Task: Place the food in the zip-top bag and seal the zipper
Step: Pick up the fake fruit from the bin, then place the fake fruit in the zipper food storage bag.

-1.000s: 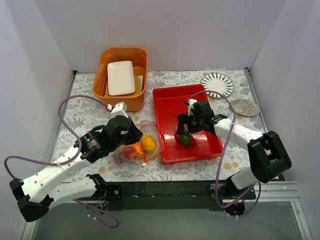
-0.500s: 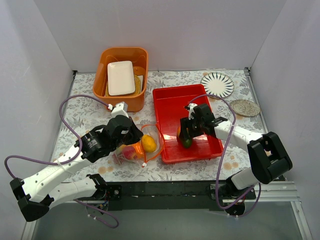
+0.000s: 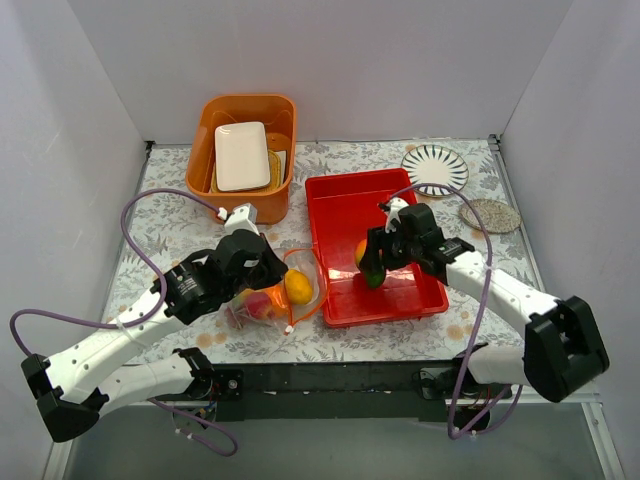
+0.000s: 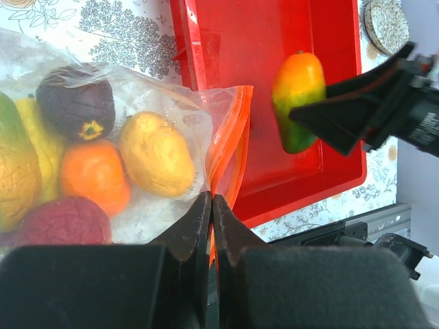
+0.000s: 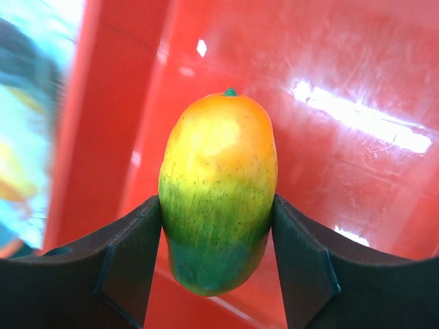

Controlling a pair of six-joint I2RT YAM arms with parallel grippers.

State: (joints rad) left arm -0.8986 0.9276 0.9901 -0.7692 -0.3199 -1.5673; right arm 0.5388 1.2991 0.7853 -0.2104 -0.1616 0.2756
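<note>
The clear zip-top bag (image 3: 268, 300) lies left of the red tray (image 3: 340, 205) and holds several toy fruits: a yellow piece (image 4: 158, 154), an orange (image 4: 95, 177), a dark purple ball (image 4: 75, 103) and a dark red round fruit. My left gripper (image 4: 211, 205) is shut on the bag's orange-red zipper strip (image 4: 230, 147) at its mouth. My right gripper (image 5: 218, 236) is shut on a red-green-yellow mango (image 5: 218, 188) and holds it above the tray; the mango also shows in the top view (image 3: 368, 265) and in the left wrist view (image 4: 298, 99).
An orange bin (image 3: 208, 125) with a white plate (image 3: 242, 155) stands at the back left. A striped plate (image 3: 434, 168) and a speckled coaster (image 3: 490, 215) lie at the back right. Purple cables loop beside both arms.
My right gripper has lifted the mango off the tray floor and shifted slightly toward the back. The left arm and bag have hardly moved.
</note>
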